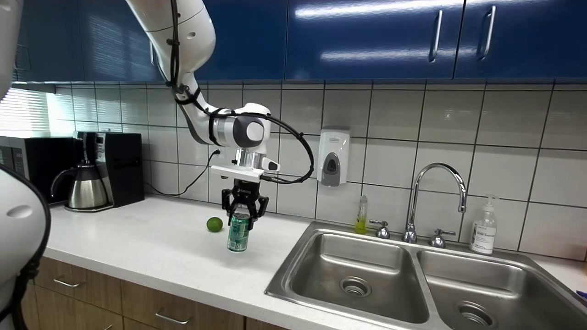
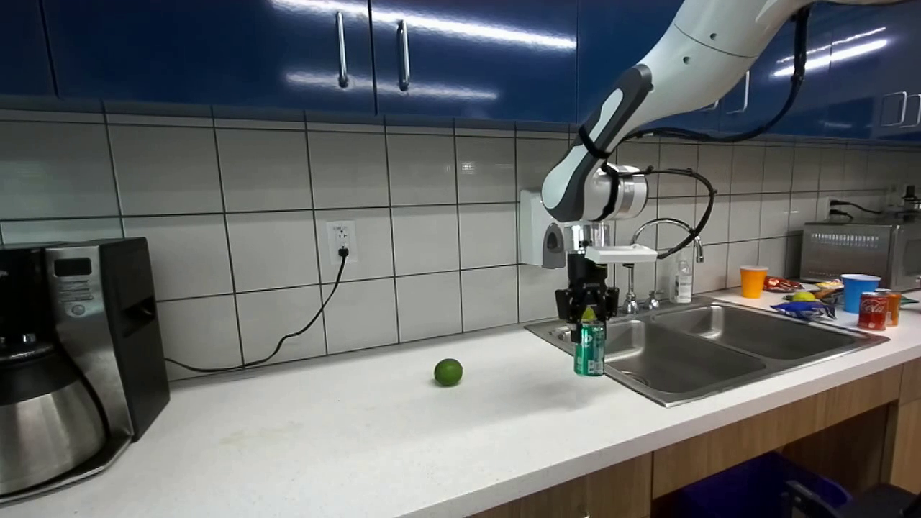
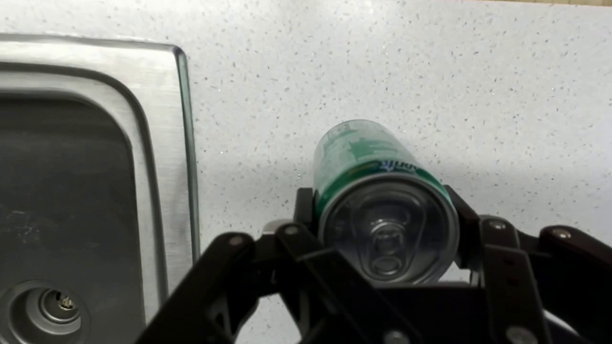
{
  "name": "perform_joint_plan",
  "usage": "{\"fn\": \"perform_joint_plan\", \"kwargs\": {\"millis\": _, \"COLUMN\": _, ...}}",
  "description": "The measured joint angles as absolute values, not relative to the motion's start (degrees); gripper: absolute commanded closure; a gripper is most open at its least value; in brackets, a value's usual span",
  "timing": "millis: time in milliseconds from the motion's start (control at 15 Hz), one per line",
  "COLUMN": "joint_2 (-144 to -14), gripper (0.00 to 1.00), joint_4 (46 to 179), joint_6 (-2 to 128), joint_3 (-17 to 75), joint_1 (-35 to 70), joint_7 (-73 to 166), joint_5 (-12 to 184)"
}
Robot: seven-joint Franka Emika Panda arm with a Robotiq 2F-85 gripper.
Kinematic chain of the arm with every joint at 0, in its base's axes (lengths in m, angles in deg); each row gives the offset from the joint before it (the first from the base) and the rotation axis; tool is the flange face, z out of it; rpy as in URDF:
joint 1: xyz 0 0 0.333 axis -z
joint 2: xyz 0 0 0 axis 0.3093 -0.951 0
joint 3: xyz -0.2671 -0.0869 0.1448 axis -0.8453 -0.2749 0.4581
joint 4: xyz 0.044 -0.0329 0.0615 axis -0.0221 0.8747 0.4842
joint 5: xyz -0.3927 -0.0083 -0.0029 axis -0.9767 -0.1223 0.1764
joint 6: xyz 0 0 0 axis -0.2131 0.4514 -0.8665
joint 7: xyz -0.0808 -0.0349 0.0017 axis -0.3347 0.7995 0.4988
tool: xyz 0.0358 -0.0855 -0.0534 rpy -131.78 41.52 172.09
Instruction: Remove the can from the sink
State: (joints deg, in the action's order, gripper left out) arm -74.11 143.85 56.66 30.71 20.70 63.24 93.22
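Note:
The green can [image 1: 238, 237] with a silvery top is upright in my gripper [image 1: 240, 219]. It also shows in an exterior view [image 2: 590, 354] and in the wrist view [image 3: 366, 145]. The gripper is shut on the can near its top, one finger on each side. The can appears to hang a little above the white counter, beside the sink. The stainless-steel double-basin sink [image 1: 293, 266] lies to one side of the can, and its rim [image 3: 165, 143] shows at the left in the wrist view. The visible basins hold no can.
A green lime-like ball [image 2: 448, 372] rests on the counter near the can. A curved faucet [image 1: 413, 199], a yellow-green bottle [image 1: 361, 215] and a pump bottle [image 1: 484, 233] stand behind the sink. A coffee maker [image 2: 108, 338] stands on the counter. Cups [image 2: 860, 293] and cans [image 2: 873, 311] stand beyond the sink.

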Motion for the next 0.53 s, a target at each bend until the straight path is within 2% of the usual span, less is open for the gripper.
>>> {"fn": "perform_joint_plan", "kwargs": {"millis": 533, "joint_2": -78.50, "gripper": 0.62, "joint_4": 144.19, "joint_6": 62.16, "joint_3": 31.60, "joint_1": 20.26, "joint_7": 63.21, "joint_5": 93.24}}
